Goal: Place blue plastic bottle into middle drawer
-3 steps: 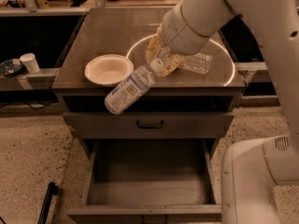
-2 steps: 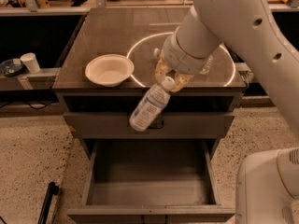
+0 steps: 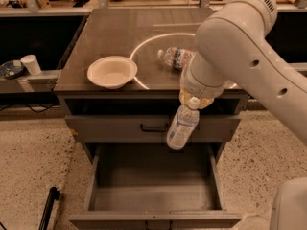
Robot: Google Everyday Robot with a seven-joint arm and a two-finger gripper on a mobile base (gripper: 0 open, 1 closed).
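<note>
The gripper (image 3: 193, 101) is hanging just past the surface's (image 3: 105, 32) front edge, toward its right corner, its fingers pinching the cap end of the blue plastic bottle (image 3: 182, 128). The bottle is dangling tilted in front of the handled drawer front (image 3: 120, 127), above the open middle drawer (image 3: 153, 176). Gripped only at the top, it risks swinging and striking that front or the drawer's right wall. The drawer floor is offering room; the white bowl (image 3: 112, 72) is sitting near the front edge.

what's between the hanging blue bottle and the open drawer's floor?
Nothing, in the camera view: the blue plastic bottle hangs cap-up from the end effector at the cabinet front, over the middle drawer, whose floor is bare.
</note>
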